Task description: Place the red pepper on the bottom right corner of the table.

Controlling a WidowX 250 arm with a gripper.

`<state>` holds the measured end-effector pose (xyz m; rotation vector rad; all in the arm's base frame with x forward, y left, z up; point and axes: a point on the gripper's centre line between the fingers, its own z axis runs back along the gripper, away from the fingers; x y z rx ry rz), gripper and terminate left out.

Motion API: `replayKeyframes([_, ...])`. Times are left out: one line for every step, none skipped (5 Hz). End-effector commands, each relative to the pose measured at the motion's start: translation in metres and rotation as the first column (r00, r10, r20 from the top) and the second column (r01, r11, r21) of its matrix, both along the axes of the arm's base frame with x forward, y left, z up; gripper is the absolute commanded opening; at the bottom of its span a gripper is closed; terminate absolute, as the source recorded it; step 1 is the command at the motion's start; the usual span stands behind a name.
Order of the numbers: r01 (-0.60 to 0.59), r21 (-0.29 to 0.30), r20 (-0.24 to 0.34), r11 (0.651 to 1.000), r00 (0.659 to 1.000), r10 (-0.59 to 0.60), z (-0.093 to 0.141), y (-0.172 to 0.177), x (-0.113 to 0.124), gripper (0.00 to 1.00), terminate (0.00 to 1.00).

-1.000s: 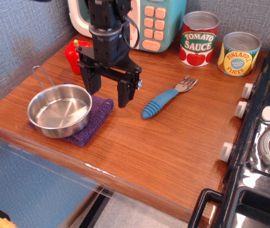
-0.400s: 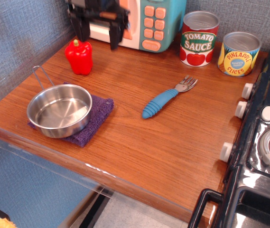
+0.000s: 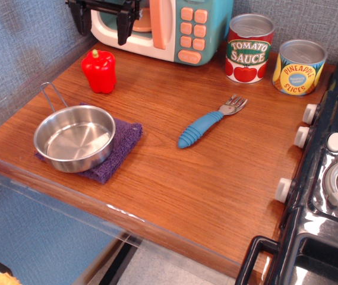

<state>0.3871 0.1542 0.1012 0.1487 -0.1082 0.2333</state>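
- Observation.image is showing the gripper [image 3: 101,24] hanging with jaws spread wide, gripping nothing.
- Red pepper [image 3: 99,71] is standing on the table [image 3: 216,178], just below the jaws.

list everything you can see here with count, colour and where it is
red pepper: 1, bright red, back left of the table, upright
table: 1, brown wood grain, under everything
metal pan: 1, silver, front left, resting on the cloth
cloth: 1, purple, under the pan
fork: 1, blue handle with a silver head, centre of the table
tomato sauce can: 1, red label, back right
pineapple slices can: 1, yellow and blue label, right of the tomato can
toy microwave: 1, teal and white with pink buttons, back centre
toy stove: 1, black, right edge
gripper: 1, black, top left, jaws apart, holding nothing
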Motion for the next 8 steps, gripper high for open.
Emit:
replayKeyframes([-0.064,-0.055,-0.053,0.996,0.997,0.061,-0.029,0.025,-0.011,1.00,0.00])
replayKeyframes([-0.089,-0.074,-0.090,0.993,0.993,0.082,-0.048,0.027,-0.011,1.00,0.00])
replayKeyframes([-0.112,-0.103,-0.103,0.988,0.990,0.101,-0.058,0.029,-0.012,1.00,0.00])
replayKeyframes([-0.075,-0.104,-0.055,0.992,0.996,0.069,-0.049,0.021,-0.012,0.00,0.00])
replayKeyframes([0.033,-0.095,0.070,0.995,0.997,-0.026,-0.003,-0.016,-0.020,0.00,0.00])
replayKeyframes([0.202,-0.103,0.209,0.974,0.962,-0.178,0.045,-0.062,-0.052,0.00,0.00])
replayKeyframes([0.363,-0.159,0.222,0.918,0.919,-0.325,0.052,-0.102,-0.094,0.00,0.00])
replayKeyframes([0.510,-0.168,0.113,0.843,0.860,-0.498,0.017,-0.144,-0.134,0.00,0.00])
